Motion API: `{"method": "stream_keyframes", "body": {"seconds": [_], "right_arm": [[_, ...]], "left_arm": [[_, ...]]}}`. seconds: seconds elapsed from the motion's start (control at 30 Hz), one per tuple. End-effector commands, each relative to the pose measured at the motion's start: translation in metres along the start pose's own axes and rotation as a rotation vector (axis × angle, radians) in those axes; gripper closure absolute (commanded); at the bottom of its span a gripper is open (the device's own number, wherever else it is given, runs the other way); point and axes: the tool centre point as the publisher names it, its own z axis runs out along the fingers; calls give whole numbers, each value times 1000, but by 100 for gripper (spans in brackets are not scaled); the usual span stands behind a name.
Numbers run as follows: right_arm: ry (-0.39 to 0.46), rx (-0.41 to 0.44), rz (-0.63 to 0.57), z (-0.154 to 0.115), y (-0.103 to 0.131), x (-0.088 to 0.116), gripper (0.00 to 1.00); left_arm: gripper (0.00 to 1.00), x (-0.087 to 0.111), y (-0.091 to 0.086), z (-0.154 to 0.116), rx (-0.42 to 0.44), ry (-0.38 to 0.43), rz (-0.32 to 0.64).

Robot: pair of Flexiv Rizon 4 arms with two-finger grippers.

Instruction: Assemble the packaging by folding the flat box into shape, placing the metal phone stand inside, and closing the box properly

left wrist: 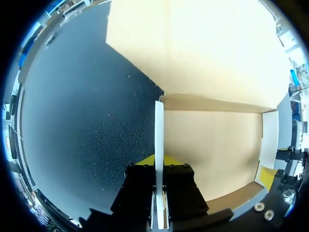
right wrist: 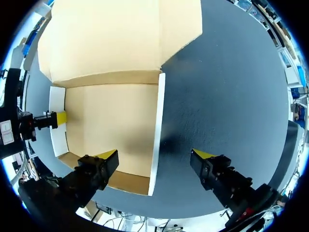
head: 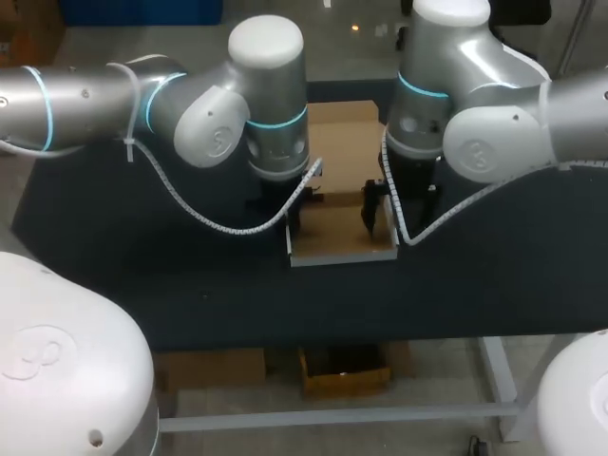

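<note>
Our left fingers [left wrist: 145, 161] pinch the nine-o'clock wall of the box [left wrist: 212, 145] upright; our right fingers [right wrist: 110, 155] straddle its three-o'clock wall, wide open, gripping nothing, likely having just let go of it.

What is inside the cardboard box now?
The box shows only bare floor and one finger of each gripper. Nothing else shows; the right gripper's finger covers one near corner.

A dark table [head: 190, 285] spans the middle of the frame from left to right, with its near edge crossing the lower third. Its top is matte and finely speckled. A pale metal frame [head: 494, 370] shows beneath it at lower right.
</note>
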Motion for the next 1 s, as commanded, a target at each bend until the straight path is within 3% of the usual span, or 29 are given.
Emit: {"method": "stream_keyframes", "body": {"seconds": [0.03, 0.4, 0.6, 1.0], "right_arm": [[40, -68, -45, -14, -17, -9, 0], [99, -189, -287, -38, -33, -20, 0], [191, -336, -486, -53, -48, -34, 0], [167, -342, -474, -56, -49, -37, 0]], "left_arm": [[100, -1, 3, -2, 9, -16, 5], [100, -7, 2, -1, 13, -41, 19], [100, -10, 1, -1, 12, -48, 23], [100, -18, 0, -2, 9, -53, 12]]}}
